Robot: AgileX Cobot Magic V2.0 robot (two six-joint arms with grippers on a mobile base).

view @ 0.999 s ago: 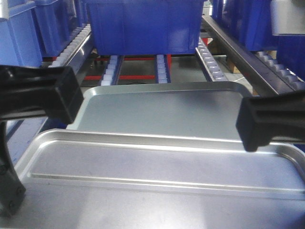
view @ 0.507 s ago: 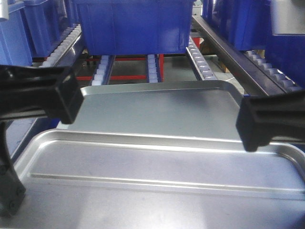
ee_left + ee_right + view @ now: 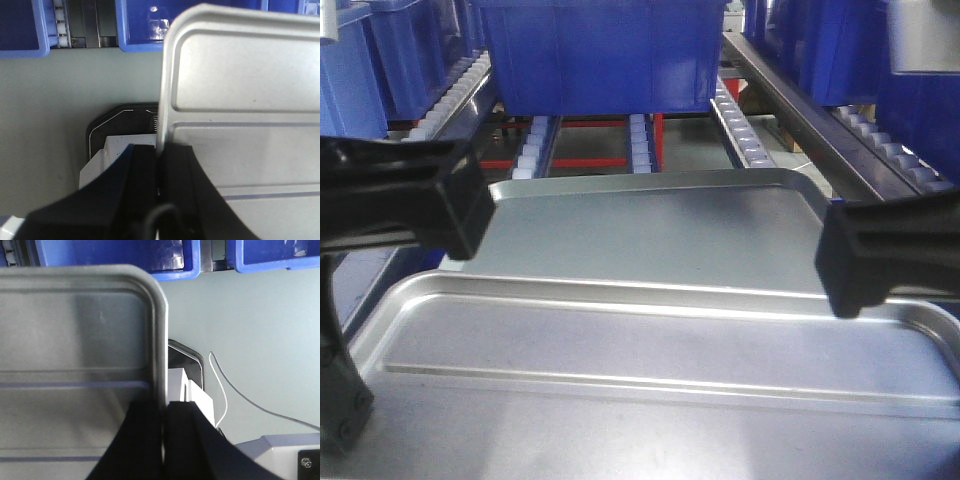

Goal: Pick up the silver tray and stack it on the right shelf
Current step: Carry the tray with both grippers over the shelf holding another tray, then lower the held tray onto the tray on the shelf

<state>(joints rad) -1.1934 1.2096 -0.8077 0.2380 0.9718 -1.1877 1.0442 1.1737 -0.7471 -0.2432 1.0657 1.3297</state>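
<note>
While the left gripper (image 3: 159, 156) clamps its left rim and the right gripper (image 3: 165, 407) clamps its right rim, the silver tray (image 3: 650, 350) hangs nearest, level, with its ridges running left to right. Just beyond its far rim lies a plain grey tray (image 3: 650, 225). Farther still, the right shelf (image 3: 750, 135) slopes away, its white rollers (image 3: 638, 150) under a blue bin (image 3: 600, 55).

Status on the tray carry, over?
Left gripper shut on silver tray, left rim; right gripper shut, right rim. Tray aloft, not yet set down. Another tray ahead on rollers, blue bin behind it.
</note>
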